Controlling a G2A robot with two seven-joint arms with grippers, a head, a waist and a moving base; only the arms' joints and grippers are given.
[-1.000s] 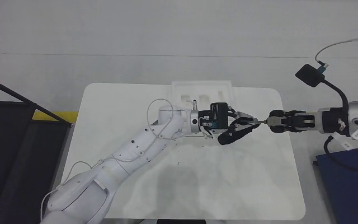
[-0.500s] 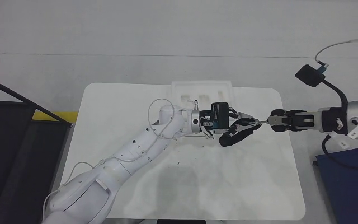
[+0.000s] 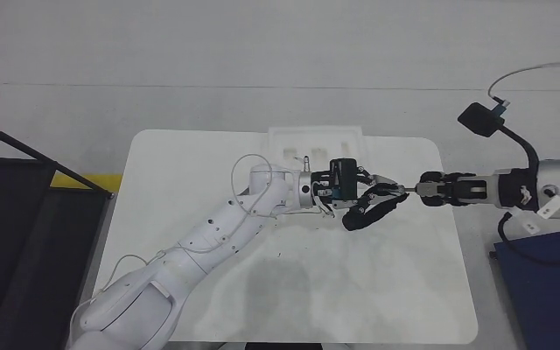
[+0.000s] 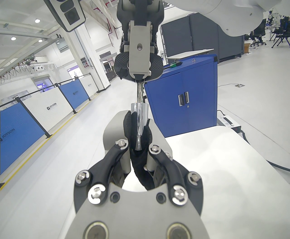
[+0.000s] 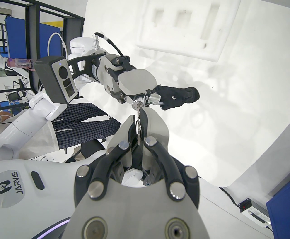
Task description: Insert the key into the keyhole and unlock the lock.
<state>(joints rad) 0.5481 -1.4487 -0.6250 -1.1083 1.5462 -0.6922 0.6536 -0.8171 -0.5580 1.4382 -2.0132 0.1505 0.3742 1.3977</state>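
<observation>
Above table (image 3: 175, 175), left end effector (image 4: 138, 126) clamps lock (image 4: 140, 111); right end effector (image 5: 137, 126) pinches key (image 5: 138, 132), tip at keyhole (image 5: 136, 105); foam tray (image 3: 317, 131) beyond

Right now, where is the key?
In the top view, the key sits above the right half of the table, pinched in the right gripper, its blade reaching the lock held by the left gripper.

Past the left fingers (image 4: 113, 129) you see a blue cabinet (image 4: 183, 99) on a shiny white floor (image 4: 68, 147). Blue and white fence panels (image 4: 74, 95) stand farther off, with round lights (image 4: 37, 21) up on the ceiling (image 4: 20, 11).
</observation>
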